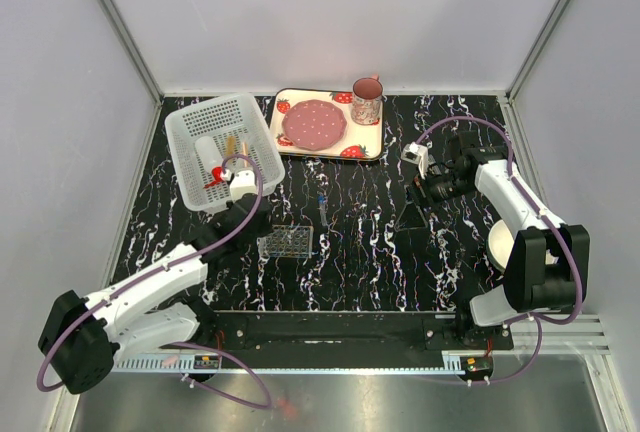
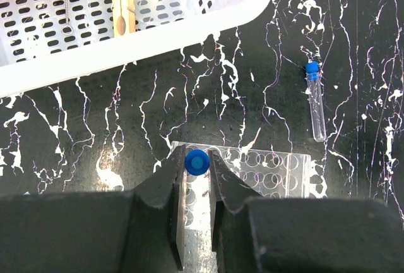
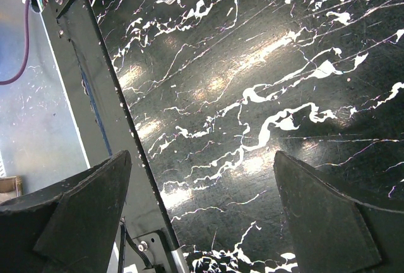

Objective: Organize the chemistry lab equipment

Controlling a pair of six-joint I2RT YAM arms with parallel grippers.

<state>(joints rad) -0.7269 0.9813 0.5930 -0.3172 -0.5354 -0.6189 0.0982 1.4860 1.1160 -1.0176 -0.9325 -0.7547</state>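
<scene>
Left gripper nearly closed on thin clear blue-capped tube. Tube seen end-on, long axis pointing down at clear plastic grid rack directly beneath. Right gripper spread wide, empty, well apart from rack.

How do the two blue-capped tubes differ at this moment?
The held tube stands upright in the left tool, at the clear rack; the loose tube lies flat on the table, apart from it. The held tube is gripped, the loose tube free. Both have blue caps.
</scene>
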